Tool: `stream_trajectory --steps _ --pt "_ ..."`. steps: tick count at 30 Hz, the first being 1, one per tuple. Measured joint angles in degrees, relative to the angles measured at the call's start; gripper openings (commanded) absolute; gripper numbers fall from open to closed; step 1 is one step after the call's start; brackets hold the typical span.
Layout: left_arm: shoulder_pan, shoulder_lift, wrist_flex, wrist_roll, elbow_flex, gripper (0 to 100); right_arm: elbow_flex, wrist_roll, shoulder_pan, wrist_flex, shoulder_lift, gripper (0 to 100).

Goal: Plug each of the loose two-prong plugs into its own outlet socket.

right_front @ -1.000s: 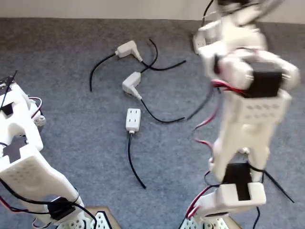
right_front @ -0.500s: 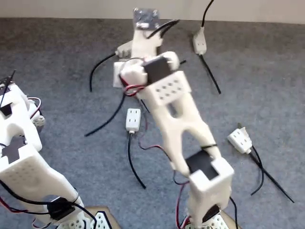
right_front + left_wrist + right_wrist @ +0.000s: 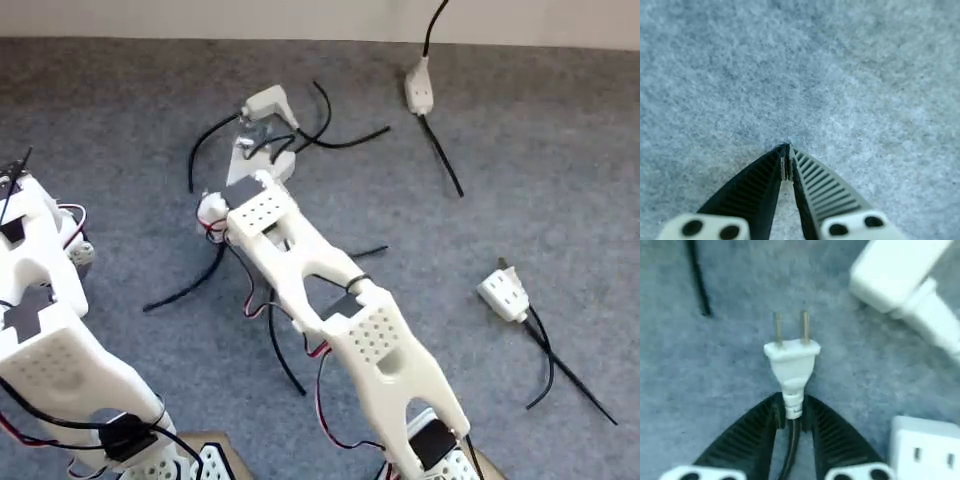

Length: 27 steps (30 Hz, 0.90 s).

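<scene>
Two arms: a right arm (image 3: 330,310) is stretched from the near edge across the middle of the worktop toward its far side; a left arm (image 3: 45,330) is folded at the left edge
Worktop: a carpeted worktop (image 3: 560,180) in grey is seen beneath all the parts
Right gripper: the right gripper (image 3: 792,401) is held over the carpet, its black ribbed jaws clenched on the held plug
Held plug: the held plug (image 3: 791,357) is white and is gripped at the ribbed collar where its black cord leaves; the body and both metal prongs are left free and are pointed straight away from the jaws
Filled socket: a white socket with a plug (image 3: 267,101) already in it is seen lying on the carpet just beyond the right gripper, apart from the held plug's prongs
Near socket: a near socket (image 3: 925,450), a white block with two slots showing, is seen on the carpet beside one jaw, off to the side of the held plug and not touched by it
Far socket: a far socket (image 3: 419,88) with a black cord is laid at the far edge, well apart from the right gripper
Side socket: a side socket (image 3: 503,291) is laid on the right of the worktop, its black cord trailed toward the near right corner
Loose cord: a black cord (image 3: 345,140) is curled beside the filled socket
Left gripper: the left gripper (image 3: 786,156) is held over bare carpet, its jaws pressed together tip to tip with nothing between them
</scene>
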Motion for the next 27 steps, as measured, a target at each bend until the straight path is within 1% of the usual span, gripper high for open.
stream_trajectory --steps 2,3,6,7,10,14,17,20,23,27 --pt "-0.1 0.0 0.0 0.0 0.0 1 -0.1 -0.3 -0.8 -1.0 0.0 24.3" --pt "-0.1 0.0 0.0 0.0 0.0 1 -0.1 -0.3 -1.1 -1.1 0.0 25.3" --pt "-0.1 0.0 0.0 0.0 0.0 1 -0.2 0.0 -1.1 -0.5 -1.4 25.4" --pt "-0.1 0.0 0.0 0.0 0.0 1 -0.2 1.2 -0.9 0.7 -2.3 25.4" --pt "-0.1 0.0 0.0 0.0 0.0 1 -2.5 8.4 1.4 5.7 -5.8 25.4" --pt "0.0 0.0 0.0 1.8 0.0 1 -10.2 21.8 4.9 13.9 -13.6 25.4" --pt "1.4 0.0 0.0 2.9 0.0 1 -16.1 31.4 7.5 21.7 -19.0 25.4" --pt "3.5 0.0 0.0 3.3 -0.2 1 -20.9 38.7 9.9 29.7 -22.9 25.3" --pt "7.8 -0.7 0.3 3.5 -1.1 1 -24.0 43.4 13.0 36.1 -25.5 25.3" --pt "17.1 -6.8 0.4 2.3 -1.2 1 -21.9 44.7 21.3 37.0 -29.5 25.3"
